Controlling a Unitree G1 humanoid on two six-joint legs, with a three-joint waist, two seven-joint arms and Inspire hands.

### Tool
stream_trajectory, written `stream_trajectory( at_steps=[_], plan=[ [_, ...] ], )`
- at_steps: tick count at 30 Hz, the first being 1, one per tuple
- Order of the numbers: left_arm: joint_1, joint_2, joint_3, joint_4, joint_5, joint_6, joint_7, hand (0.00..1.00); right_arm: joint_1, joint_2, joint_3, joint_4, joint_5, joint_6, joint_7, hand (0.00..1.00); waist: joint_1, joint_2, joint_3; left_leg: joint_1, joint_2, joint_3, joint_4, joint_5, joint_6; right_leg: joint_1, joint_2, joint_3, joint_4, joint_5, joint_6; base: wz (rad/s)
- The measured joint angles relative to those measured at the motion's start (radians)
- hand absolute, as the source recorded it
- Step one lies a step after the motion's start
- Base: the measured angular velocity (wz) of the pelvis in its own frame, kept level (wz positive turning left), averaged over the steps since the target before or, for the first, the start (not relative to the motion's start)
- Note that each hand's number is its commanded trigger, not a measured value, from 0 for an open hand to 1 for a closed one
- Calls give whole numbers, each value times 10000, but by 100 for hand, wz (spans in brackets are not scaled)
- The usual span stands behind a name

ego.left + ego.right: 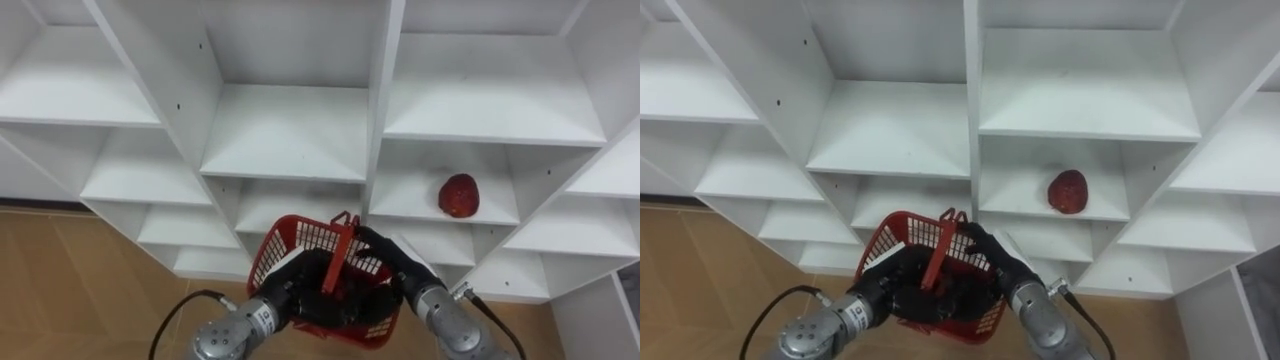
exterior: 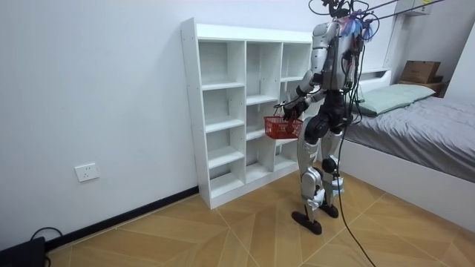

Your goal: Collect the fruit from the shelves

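1. Left hand (image 1: 300,288) is gripping the red basket (image 1: 278,248), with its fingers curled around the handle. The basket is hanging low in front of the closet (image 1: 290,130).
2. Right hand (image 1: 392,262) is lying against the basket's rim by the handle. Cannot tell whether it is clasping anything.
3. Red fruit (image 1: 459,195) is sitting on a right-column shelf, above and to the right of the right hand and apart from it. It is roundish, with no marked long axis.
4. Judgement: the right hand is lying nearer, so the reach is falling to it.

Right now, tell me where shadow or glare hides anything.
Left eye view: no glare. The red fruit stands out plainly on its white shelf. The basket is dark inside, so the left hand merges with it. The right hand curls over the rim. Room view: the closet has softly shaded compartments.
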Motion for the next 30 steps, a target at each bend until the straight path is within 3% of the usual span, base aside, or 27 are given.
stream_trajectory(
  at_steps=[7, 16, 22, 26, 30],
  plan=[
    [0, -151, 1, 0, 33, 0, 197, 100, 0, 0, -43, -1, -6, -1, -3, 0, -22, 9, -6, 25, 0, -19, -2, 0, 0, 11, 6, -16, 12, 1, -1, 0],
    [66, 172, 138, 1, 53, 3, 239, 100, 317, -197, -105, -767, -40, 41, 224, 0, 12, 20, -15, 75, 1, -3, -26, 0, 0, 65, 2, -99, -30, 8, -5, 0],
    [601, 212, 677, 2, 126, 14, 406, 100, 950, -411, -233, -1917, -43, 45, 546, 0, -27, -3, -19, 162, 1, 28, -24, 0, 0, 147, 1, -76, -36, 8, -5, -1],
    [897, 331, 766, 3, 254, 59, 409, 100, 1290, -488, -399, -2394, -46, 54, 865, 0, -53, -100, -39, 450, 2, 126, -59, 0, 0, 375, -27, 85, -59, 1, 5, -7],
    [1089, 523, 1172, 5, 368, 62, 508, 100, 1713, -467, -894, -3057, -48, 50, 1035, 0, -254, -360, -98, 738, 11, 137, -147, -1, -1, 550, 11, 332, -40, -34, 29, -4]
  ],
)
